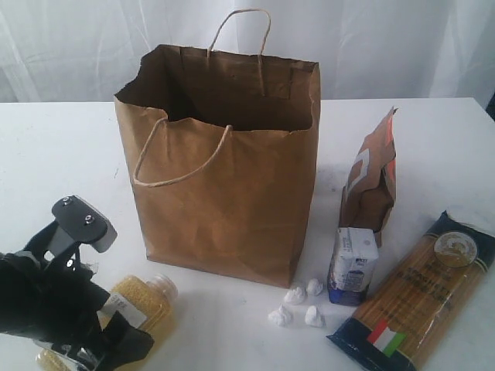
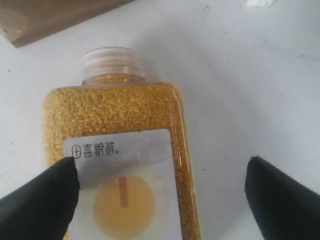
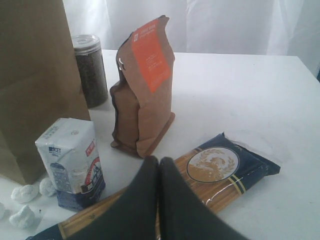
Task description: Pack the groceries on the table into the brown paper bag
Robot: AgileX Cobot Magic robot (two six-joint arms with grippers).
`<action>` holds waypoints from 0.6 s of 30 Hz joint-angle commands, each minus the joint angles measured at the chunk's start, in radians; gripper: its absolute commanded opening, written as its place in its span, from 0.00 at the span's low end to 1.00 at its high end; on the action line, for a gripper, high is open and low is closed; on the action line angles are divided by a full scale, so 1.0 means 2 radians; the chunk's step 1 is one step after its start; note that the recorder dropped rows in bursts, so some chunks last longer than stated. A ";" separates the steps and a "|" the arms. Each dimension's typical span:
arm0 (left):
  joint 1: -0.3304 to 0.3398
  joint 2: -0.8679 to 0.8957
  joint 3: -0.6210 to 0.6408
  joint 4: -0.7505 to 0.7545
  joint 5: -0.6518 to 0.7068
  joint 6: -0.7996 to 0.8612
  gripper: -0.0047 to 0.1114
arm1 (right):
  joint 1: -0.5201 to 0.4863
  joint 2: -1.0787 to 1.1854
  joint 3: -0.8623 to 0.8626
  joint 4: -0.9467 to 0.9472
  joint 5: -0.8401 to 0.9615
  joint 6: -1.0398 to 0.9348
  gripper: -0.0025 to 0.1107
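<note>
While our left pincer [image 2: 161,167] hangs spread over the yellow-grain bottle [image 2: 115,115], lying on the bench [image 1: 62,147] at seven o'clock from the brown paper bag [image 1: 224,193], our right pincer [image 3: 159,200] rests pressed together, empty. We judge the grasp is in hand; next we must close, lift and clear the bag's rim.

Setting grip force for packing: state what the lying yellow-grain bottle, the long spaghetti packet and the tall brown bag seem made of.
Clear yellow-grain bottle: probably glossy plastic; grains show through the wall, highlights along its edge, paper label.
Long spaghetti packet: thin shiny film, likely plastic; clear window shows the strands.
Tall brown bag: matte kraft paper, creased, with twisted paper handles.
</note>
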 commanded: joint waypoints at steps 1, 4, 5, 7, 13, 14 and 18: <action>0.000 -0.003 0.004 0.020 0.010 -0.021 0.82 | -0.003 -0.003 0.003 -0.003 -0.003 0.000 0.02; 0.000 -0.003 0.011 0.035 0.000 -0.033 0.82 | -0.003 -0.003 0.003 -0.003 -0.003 0.000 0.02; 0.000 -0.003 0.014 0.035 0.000 -0.033 0.82 | -0.003 -0.003 0.003 -0.003 -0.003 0.000 0.02; 0.000 -0.006 0.015 0.035 0.001 -0.045 0.82 | -0.003 -0.003 0.003 -0.003 -0.003 0.000 0.02; 0.000 -0.038 -0.015 0.043 0.023 -0.051 0.82 | -0.003 -0.003 0.003 -0.003 -0.003 0.000 0.02; 0.000 -0.043 -0.020 0.043 0.023 -0.051 0.82 | -0.003 -0.003 0.003 -0.003 -0.003 0.000 0.02; 0.000 -0.059 -0.049 0.043 0.044 -0.057 0.82 | -0.003 -0.003 0.003 -0.003 -0.003 0.000 0.02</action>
